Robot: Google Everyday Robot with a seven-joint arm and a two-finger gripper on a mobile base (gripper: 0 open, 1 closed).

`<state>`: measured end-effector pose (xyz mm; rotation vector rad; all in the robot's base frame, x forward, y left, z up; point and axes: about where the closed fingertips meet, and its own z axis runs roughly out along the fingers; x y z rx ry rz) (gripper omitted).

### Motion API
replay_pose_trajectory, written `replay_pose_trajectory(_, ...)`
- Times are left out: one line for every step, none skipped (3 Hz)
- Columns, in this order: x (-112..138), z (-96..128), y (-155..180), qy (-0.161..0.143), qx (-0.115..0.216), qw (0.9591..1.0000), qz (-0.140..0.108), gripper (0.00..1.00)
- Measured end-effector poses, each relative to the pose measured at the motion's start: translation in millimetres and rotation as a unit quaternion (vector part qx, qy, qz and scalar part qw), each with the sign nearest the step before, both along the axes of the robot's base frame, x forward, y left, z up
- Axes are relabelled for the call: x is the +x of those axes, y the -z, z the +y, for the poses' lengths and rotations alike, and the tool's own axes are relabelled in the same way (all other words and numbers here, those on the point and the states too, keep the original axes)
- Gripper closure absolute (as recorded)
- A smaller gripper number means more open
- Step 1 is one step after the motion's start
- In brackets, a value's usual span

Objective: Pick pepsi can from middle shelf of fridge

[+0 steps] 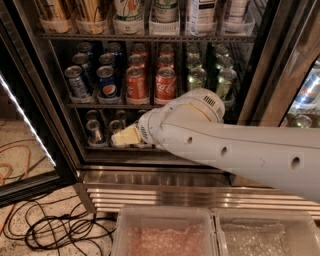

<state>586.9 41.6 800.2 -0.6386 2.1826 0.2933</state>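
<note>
The fridge (pixel 150 177) stands open with a steel base grille. Its middle shelf (pixel 115 105) holds rows of cans. The pepsi can (pixel 107 85), deep blue with the globe logo, stands second from left in the front row, next to a paler blue can (pixel 76 84) and red Coca-Cola cans (pixel 165 84). My white arm reaches in from the right. My gripper (pixel 122 136), cream-coloured, is in front of the lower shelf, below and slightly right of the pepsi can, apart from it.
Green cans (pixel 196 79) fill the shelf's right side. Silver cans (pixel 95 132) stand on the lower shelf behind the gripper. Bottles (pixel 129 12) line the top shelf. The open door (pixel 30 150) is at left. Black cables (pixel 60 230) lie on the floor. Two plastic bins (pixel 165 235) sit below.
</note>
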Motion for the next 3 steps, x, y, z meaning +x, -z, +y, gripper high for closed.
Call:
replay_pose_trajectory(11.6,3.3,-6.3,0.009,0.016,0.9997,-0.013,0.00)
replay_pose_trajectory(49.1,22.0,-28.1,0.011,0.061,0.9969,-0.049,0.00)
replay_pose_trajectory(60.7,62.4,-22.2,-0.020,0.102,0.9933,-0.051,0.00)
